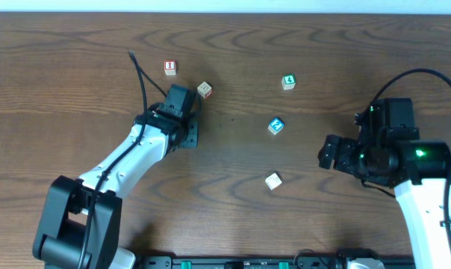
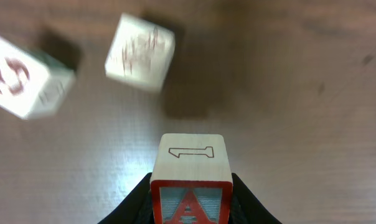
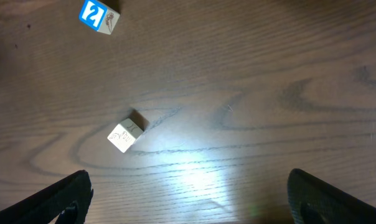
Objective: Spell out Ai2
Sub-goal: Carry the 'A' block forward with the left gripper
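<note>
While the left gripper (image 2: 191, 208) clamps the wooden cube with a red-framed "A" (image 2: 189, 186), A upright toward the wrist camera, outlined "1" sideways on top, the right gripper (image 3: 188, 208) hangs jaws spread wide, empty, over the dark wood-grain table (image 1: 76, 60). Farther out: blue "2" wooden cube (image 1: 276, 125), red-framed "I" cube (image 1: 169, 68).

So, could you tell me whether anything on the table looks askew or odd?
Nothing is damaged or spilled, but the blue-faced "2" wooden cube and the pale wooden cube sit turned at different angles and apart, not in a row.
</note>
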### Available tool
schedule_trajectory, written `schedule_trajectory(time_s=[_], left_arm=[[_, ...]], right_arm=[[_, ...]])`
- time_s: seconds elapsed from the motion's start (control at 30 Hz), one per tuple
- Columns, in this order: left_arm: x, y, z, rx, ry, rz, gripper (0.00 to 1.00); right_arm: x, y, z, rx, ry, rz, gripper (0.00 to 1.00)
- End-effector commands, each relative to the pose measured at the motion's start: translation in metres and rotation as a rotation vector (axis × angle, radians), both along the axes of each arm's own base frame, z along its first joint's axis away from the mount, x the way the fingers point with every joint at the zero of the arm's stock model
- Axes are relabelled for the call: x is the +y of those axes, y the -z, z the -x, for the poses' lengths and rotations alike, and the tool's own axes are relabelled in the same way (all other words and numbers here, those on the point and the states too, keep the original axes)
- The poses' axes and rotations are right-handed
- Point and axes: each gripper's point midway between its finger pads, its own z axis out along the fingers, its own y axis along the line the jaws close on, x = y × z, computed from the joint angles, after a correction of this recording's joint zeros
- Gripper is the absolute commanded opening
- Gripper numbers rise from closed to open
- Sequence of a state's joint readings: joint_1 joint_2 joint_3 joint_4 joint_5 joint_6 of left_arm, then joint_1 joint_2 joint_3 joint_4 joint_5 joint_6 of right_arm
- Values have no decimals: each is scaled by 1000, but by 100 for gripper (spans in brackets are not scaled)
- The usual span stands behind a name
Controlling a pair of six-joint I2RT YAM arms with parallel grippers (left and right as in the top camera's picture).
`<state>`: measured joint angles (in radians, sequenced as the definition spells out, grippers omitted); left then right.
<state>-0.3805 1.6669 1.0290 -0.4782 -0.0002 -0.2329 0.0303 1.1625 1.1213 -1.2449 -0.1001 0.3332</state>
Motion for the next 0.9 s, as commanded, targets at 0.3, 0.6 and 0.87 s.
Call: schedule_trajectory(time_s=[0.3,0.6,0.87], left_arm=[[-27,5,-52,66,91,-28,30],[-54,27,-51,77,138,-24,34],[-63,25,-61,31,118,5,39]], right_arm=[[0,1,1,0,5,4,99],[0,0,-3,-15,5,3,99],[0,0,-2,-12,5,4,99]])
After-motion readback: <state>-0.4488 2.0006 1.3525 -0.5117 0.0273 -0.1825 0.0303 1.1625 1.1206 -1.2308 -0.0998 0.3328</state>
